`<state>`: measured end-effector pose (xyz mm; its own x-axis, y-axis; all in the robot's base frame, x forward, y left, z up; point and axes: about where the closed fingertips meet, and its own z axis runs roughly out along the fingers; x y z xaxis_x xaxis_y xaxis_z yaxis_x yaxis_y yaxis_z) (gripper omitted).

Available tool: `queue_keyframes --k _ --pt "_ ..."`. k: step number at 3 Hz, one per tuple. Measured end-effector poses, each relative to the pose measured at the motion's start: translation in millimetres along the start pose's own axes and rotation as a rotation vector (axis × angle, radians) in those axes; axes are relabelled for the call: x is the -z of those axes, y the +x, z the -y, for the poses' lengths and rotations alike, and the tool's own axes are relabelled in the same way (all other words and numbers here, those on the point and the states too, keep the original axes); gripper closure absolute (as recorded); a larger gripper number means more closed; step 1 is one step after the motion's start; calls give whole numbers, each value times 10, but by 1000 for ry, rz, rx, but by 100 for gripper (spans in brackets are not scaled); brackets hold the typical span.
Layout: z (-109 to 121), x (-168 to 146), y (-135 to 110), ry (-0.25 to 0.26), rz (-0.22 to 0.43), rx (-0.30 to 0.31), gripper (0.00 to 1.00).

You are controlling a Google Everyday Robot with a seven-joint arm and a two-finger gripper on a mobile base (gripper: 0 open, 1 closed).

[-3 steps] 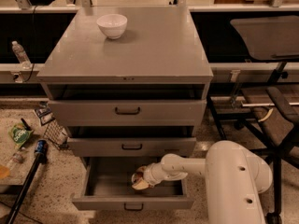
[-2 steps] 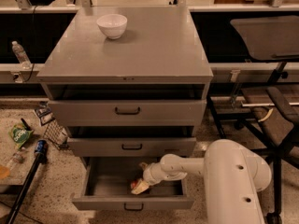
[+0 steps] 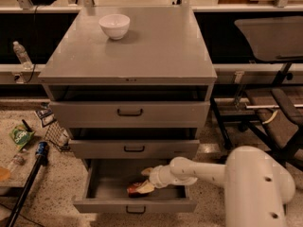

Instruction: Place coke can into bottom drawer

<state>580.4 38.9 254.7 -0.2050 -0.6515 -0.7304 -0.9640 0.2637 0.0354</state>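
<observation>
Reaching in from the right of the camera view, the gripper (image 3: pixel 145 180) is hanging low inside the bottom drawer (image 3: pixel 161 205). The coke can (image 3: pixel 136 189) is lying right at the jaws, against their lower side, on or just above the drawer floor. Whether the jaws are pinching the can or standing loose around it, I cannot tell.

The can is looking like a thin aluminium shell. I am judging it to be light, stiff along its length, easily crushed at the wall, and smooth enough to be slipping under a weak hold. A hold across the middle of the body with modest pressure is probably suiting it best, since the rims at the ends are offering little to a flat grip. Being round, it is likely to be rolling if it is let go on its side.

The bottom drawer is standing pulled well out. Apart from the can and the gripper nothing is showing in it, and bare grey floor is stretching to the left of the jaws. Above the jaws, the middle drawer (image 3: pixel 134 149) and the top drawer (image 3: pixel 130 112) are showing only narrow dark gaps, with their contents hidden. Far above and behind the jaws, a white bowl (image 3: pixel 114 25) is sitting on the worktop (image 3: pixel 156 46), and nothing is showing inside it.
</observation>
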Motion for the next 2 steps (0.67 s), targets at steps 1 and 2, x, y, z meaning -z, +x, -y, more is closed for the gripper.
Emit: queue_keyframes --k 1,2 --pt "-77 561 -49 62 79 -62 64" --pt "-95 715 86 83 85 -92 62"
